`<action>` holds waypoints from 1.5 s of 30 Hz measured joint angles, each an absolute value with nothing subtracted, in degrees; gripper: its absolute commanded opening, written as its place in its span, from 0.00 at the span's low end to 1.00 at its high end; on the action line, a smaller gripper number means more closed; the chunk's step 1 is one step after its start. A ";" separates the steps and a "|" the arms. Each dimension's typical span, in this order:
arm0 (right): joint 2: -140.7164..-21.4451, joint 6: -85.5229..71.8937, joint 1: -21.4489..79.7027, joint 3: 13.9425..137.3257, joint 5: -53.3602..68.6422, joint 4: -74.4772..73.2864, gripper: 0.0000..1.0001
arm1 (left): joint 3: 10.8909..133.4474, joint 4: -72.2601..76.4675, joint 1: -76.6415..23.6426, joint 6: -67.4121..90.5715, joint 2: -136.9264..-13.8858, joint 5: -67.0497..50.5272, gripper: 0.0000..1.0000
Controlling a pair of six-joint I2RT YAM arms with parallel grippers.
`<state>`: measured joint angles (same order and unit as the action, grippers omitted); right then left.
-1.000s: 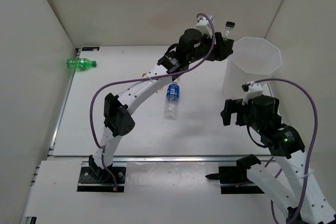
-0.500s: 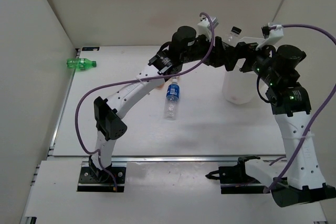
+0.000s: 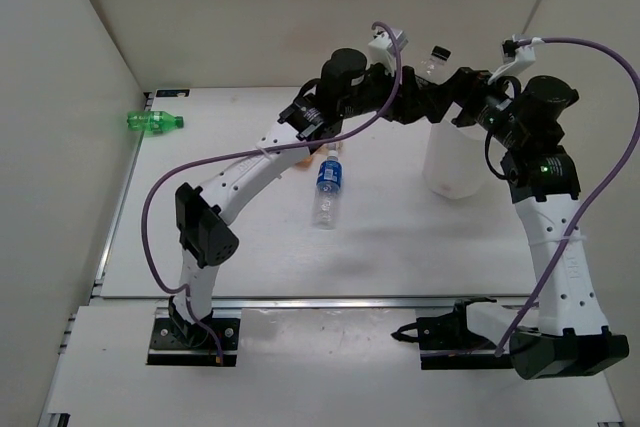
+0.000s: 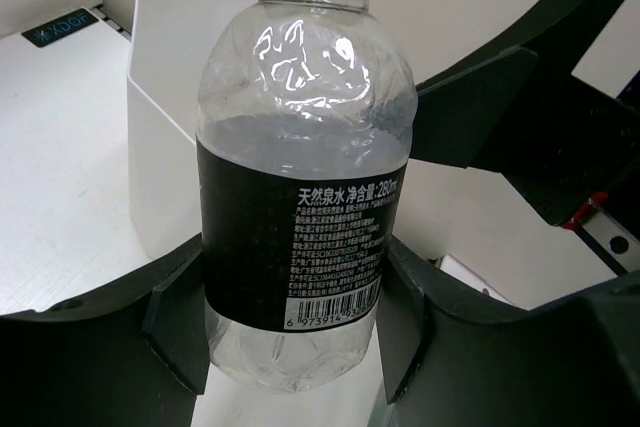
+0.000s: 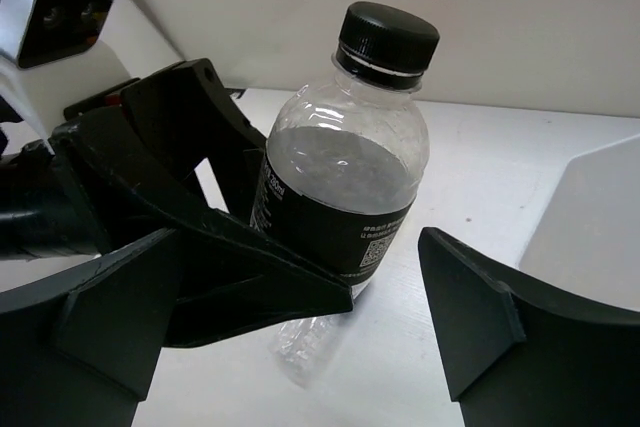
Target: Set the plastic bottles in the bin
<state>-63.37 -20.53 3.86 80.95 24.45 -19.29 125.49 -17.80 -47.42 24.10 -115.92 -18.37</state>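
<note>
On the white table (image 3: 250, 247), far right side, the bin (image 3: 447, 169) stands upright with its mouth up. Both arms can reach it, which is likely why it sits there. Arms cover most of it in the top view, and the wrist views show only a wall and rim.

The left arm (image 3: 260, 162) stretches diagonally across the table to the bin's side. The right arm (image 3: 560, 247) rises tall and bends back toward the same spot, so the two wrists meet just beside the bin.

The left gripper (image 4: 295, 332) is pinched on the black-label bottle (image 4: 300, 197), fingers low on the label. That leaves the upper body and cap free for a second grip. The bottle is upright, cap up, part-filled, and lifted off the table. In the right wrist view there is table under it and the bin is off to the side, so it seems beside the rim, not over the mouth.

The right gripper (image 5: 385, 277) is spread wide, one finger on each side of that bottle and neither touching it. This looks like a handover setup, with the right arm to take it and drop it in. That is a judgement only.

The blue-label bottle (image 3: 327, 192) lies on its side mid-table, under the left arm and untouched. The green bottle (image 3: 153, 122) lies at the far-left edge, well apart from the bin. Both are yet to be binned. Whether anything is inside the bin cannot be told.
</note>
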 measured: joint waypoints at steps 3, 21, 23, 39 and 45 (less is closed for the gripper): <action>-63.68 -21.19 0.49 81.01 31.05 -19.79 0.93 | 121.64 -15.51 -47.46 24.95 -114.21 -18.28 0.17; -70.22 -21.91 0.25 85.06 26.24 -12.67 0.92 | 115.66 -15.59 -48.34 26.61 -111.55 -20.69 0.16; -71.88 -22.26 2.11 85.06 25.67 -12.67 0.83 | 115.66 -15.40 -49.04 26.59 -111.55 -20.71 0.16; -72.82 -19.90 5.08 85.38 18.39 -14.24 0.00 | 113.78 -14.59 -49.30 26.33 -110.00 -19.99 0.99; -74.91 -13.98 -0.30 95.35 13.56 -17.52 0.00 | 103.22 -19.51 -46.35 23.88 -99.70 -15.77 0.88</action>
<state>-74.91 -13.98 -0.30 95.35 13.56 -17.52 103.22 -19.51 -46.35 23.88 -99.70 -15.77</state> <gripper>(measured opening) 0.002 0.967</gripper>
